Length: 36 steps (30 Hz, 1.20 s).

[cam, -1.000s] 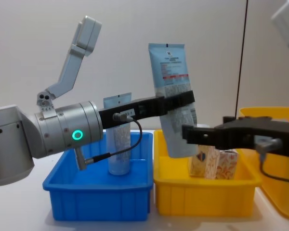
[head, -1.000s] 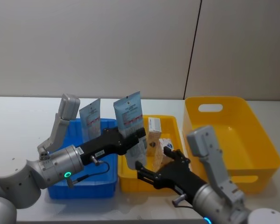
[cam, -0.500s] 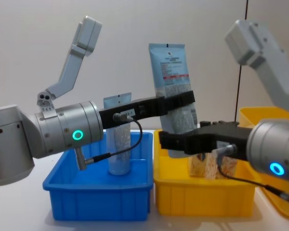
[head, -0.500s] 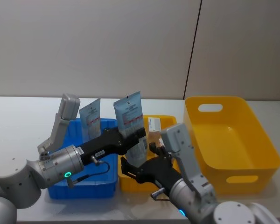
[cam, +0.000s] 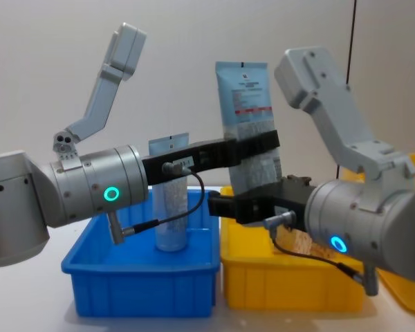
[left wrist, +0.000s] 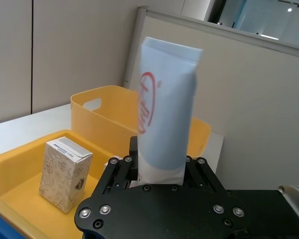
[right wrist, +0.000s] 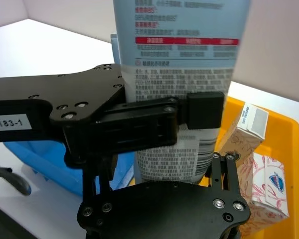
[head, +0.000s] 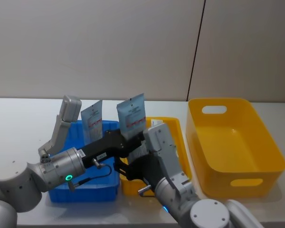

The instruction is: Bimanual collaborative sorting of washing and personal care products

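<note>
Left gripper (cam: 256, 149), reaching in from 8 o'clock in the head view, is pinched across the middle of 1 tall pale-blue squeeze tube (cam: 247, 104), holding it upright above the small yellow tray (cam: 290, 290) at 6 o'clock. Right gripper (cam: 225, 206) comes in from 5 o'clock and sits at the tube's lower end; it is not gripping yet. Everything stands on a white table (head: 19, 123) before a plain beige wall (head: 109, 47) with 1 dark vertical seam (head: 195, 52). There are 3 containers side by side: 1 blue tray (cam: 138, 277) at 8 o'clock, the small yellow tray, and 1 large yellow bin (head: 270, 137) at 4 o'clock. 1 pale-blue squeeze tube (cam: 171, 200) stands upright in the blue tray. 2 white cartons with orange print (right wrist: 246, 129) (right wrist: 269, 186) stand in the small yellow tray, just beside each other.
</note>
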### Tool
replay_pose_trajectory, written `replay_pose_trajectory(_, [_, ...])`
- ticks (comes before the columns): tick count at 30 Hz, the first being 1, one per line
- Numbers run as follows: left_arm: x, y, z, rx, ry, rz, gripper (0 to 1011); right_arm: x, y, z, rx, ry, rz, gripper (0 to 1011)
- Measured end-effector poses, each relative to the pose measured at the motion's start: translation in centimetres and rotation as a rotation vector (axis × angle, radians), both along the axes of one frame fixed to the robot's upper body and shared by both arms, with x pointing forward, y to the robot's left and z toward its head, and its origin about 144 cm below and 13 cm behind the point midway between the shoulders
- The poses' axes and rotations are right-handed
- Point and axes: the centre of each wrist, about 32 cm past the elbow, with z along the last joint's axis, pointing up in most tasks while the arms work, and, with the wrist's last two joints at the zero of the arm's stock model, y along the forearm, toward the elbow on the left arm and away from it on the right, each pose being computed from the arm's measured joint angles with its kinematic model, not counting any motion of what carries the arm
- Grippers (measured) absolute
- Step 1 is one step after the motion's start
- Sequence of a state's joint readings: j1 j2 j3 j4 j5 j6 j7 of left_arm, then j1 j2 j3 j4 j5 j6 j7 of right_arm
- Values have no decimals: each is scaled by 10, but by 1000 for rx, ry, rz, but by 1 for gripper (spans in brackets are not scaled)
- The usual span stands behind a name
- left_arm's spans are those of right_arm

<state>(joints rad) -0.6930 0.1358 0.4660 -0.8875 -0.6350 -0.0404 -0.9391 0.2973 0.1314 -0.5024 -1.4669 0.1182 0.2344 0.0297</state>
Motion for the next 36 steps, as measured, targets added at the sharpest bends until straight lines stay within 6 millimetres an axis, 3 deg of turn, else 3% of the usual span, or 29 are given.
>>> replay_pose_trajectory(12, [0, 0, 0, 0, 0, 1, 336, 7, 11, -3, -16, -13, -13, 641])
replay_pose_trajectory(27, [0, 0, 0, 0, 0, 1, 336, 9, 14, -3, -19, -18, -17, 583])
replay_pose_trajectory(36, [0, -1, 0, 1, 0, -3, 591, 8, 9, -2, -13, -10, -35, 572])
